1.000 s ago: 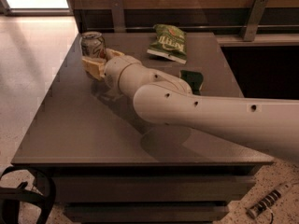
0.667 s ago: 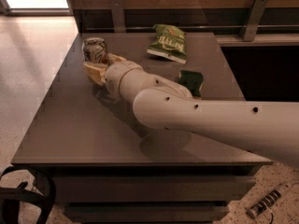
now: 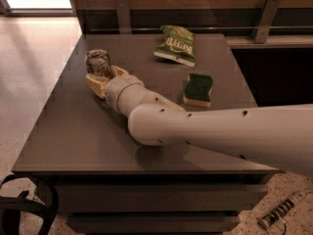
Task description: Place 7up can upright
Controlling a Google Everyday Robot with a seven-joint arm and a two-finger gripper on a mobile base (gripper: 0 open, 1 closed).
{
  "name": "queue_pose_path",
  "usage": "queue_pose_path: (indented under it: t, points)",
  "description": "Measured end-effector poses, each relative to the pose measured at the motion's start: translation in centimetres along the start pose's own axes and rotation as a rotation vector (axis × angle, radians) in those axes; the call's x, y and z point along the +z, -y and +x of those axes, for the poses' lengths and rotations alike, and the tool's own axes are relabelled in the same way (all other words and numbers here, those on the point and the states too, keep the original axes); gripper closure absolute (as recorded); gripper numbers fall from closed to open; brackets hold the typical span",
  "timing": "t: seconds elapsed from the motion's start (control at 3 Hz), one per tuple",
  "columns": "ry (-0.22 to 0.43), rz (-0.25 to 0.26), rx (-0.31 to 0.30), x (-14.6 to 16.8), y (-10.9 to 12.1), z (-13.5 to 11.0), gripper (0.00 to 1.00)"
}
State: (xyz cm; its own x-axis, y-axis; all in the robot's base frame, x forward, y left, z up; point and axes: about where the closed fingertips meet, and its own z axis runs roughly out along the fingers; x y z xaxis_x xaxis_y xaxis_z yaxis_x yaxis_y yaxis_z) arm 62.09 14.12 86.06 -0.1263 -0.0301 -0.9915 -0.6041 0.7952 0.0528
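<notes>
The 7up can (image 3: 98, 61) is silvery-green with a shiny top and stands upright near the table's far left edge. My gripper (image 3: 105, 76) is at the can's lower part, with one beige finger (image 3: 96, 83) in front of it and the other on its right side. The gripper is shut on the can. The can's base is hidden behind the fingers, so I cannot tell whether it rests on the table (image 3: 73, 131). My white arm reaches in from the lower right.
A green chip bag (image 3: 175, 44) lies flat at the back middle. A green and yellow sponge (image 3: 198, 89) lies behind my arm. A wooden rail wall runs behind the table. The table's left edge is close to the can.
My gripper and the can have moved down and slightly toward the front. My arm has shifted, so the sponge now shows fully.
</notes>
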Motion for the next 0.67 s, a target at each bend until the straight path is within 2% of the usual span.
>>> queue_pose_path:
  t: [0.33, 0.67]
  points:
    - [-0.003, 0.031, -0.013, 1.28, -0.74, 1.32, 1.00]
    - [0.001, 0.035, -0.015, 1.45, -0.95, 1.17, 0.75]
